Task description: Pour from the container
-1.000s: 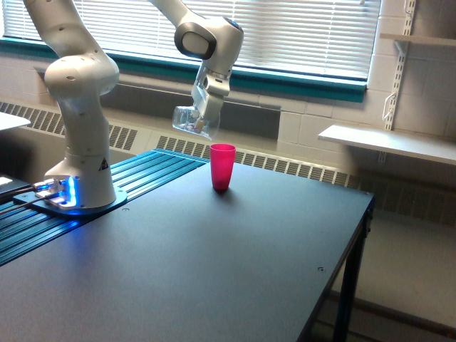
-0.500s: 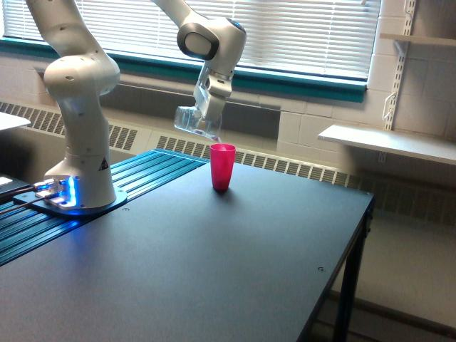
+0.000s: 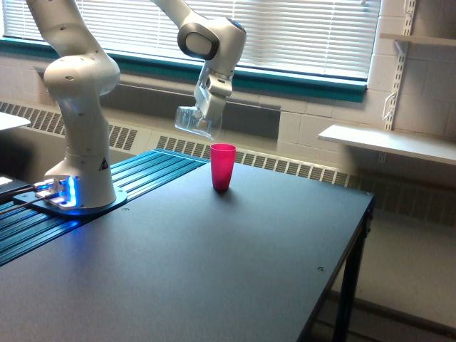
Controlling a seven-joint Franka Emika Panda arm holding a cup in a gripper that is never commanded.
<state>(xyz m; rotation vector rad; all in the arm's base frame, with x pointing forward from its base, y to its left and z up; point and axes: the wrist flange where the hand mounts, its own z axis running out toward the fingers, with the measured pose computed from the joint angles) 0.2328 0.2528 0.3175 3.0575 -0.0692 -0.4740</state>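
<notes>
Gripper: I see my gripper (image 3: 207,114) hanging from the white Panda arm (image 3: 78,107), its fingers closed around the clear cup; I cannot make out the individual fingertips.
Clear cup: the see-through cup (image 3: 192,121) is held in the air, tipped well over on its side, with one end pointing to the exterior view's left. I cannot tell whether there is anything in it.
Position of clear cup: above the table and up to the exterior view's left of the pink cup, close to its rim but apart from it.
Pink cup: an opaque pink-red tumbler (image 3: 222,167) stands upright on the table, near the far edge.
Table: a dark tabletop (image 3: 214,263) takes up most of my view.
Arm base: bolted at the exterior view's left on a ribbed blue-green strip (image 3: 142,171), with a blue light glowing at its foot.
Background: window blinds (image 3: 306,32) and a wall shelf (image 3: 388,142) at the exterior view's right.
</notes>
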